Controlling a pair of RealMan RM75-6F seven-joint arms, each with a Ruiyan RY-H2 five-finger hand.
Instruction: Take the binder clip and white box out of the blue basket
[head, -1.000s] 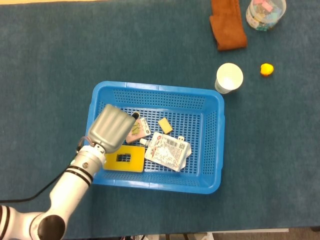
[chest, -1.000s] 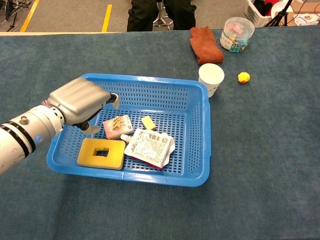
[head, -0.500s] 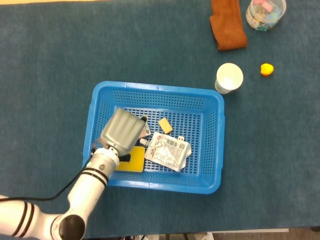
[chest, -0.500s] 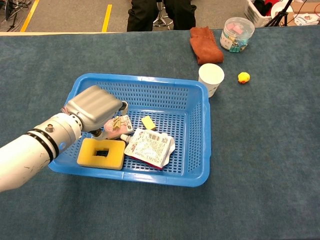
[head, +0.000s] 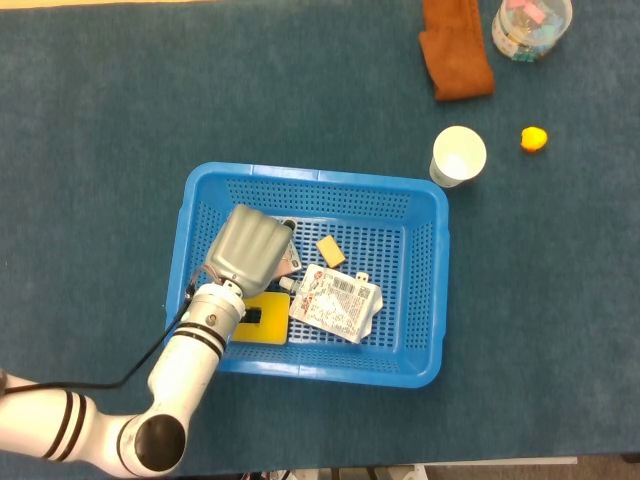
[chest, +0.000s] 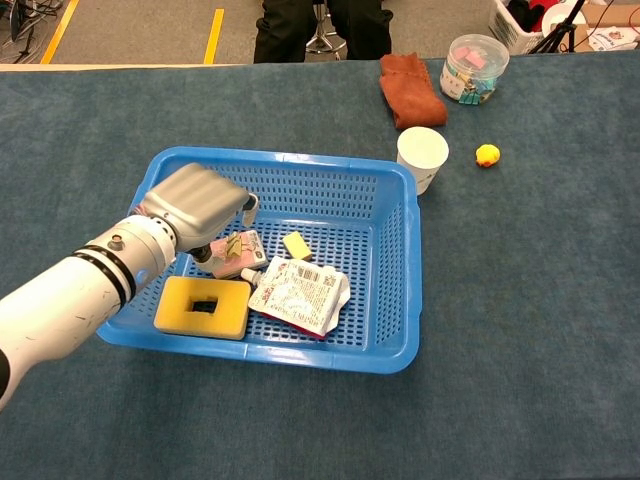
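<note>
**Left hand down in the blue basket, over the clip and box**

I have the left hand (chest: 200, 207) inside the blue basket (chest: 330, 180), at its left half, back of the hand turned up toward the head camera. From the chest view I see fingers (chest: 247, 203) curled down over the far-left part of the basket floor, but I cannot tell whether they are closed on anything; the palm hides what lies under them. The right hand shows in neither view.

The white box (chest: 236, 254), with its pink printed face, lies flat on the basket floor just below the hand, and the binder clip (chest: 234, 244) rests on top of it, just beside the fingertips. Whether the hand touches either one I cannot make out.

Also in the basket: a yellow sponge (chest: 203, 306) at the near-left corner, a crumpled white pouch (chest: 299, 294) to its right, and a small yellow block (chest: 296, 245) farther back.

Outside it, on the blue table (chest: 520, 300), a white paper cup (chest: 422, 156) stands just beside the far-right corner of the basket. A brown cloth (chest: 408, 88) lies behind the cup; a clear jar (chest: 474, 68) and a small yellow duck (chest: 487, 155) sit farther right.
</note>
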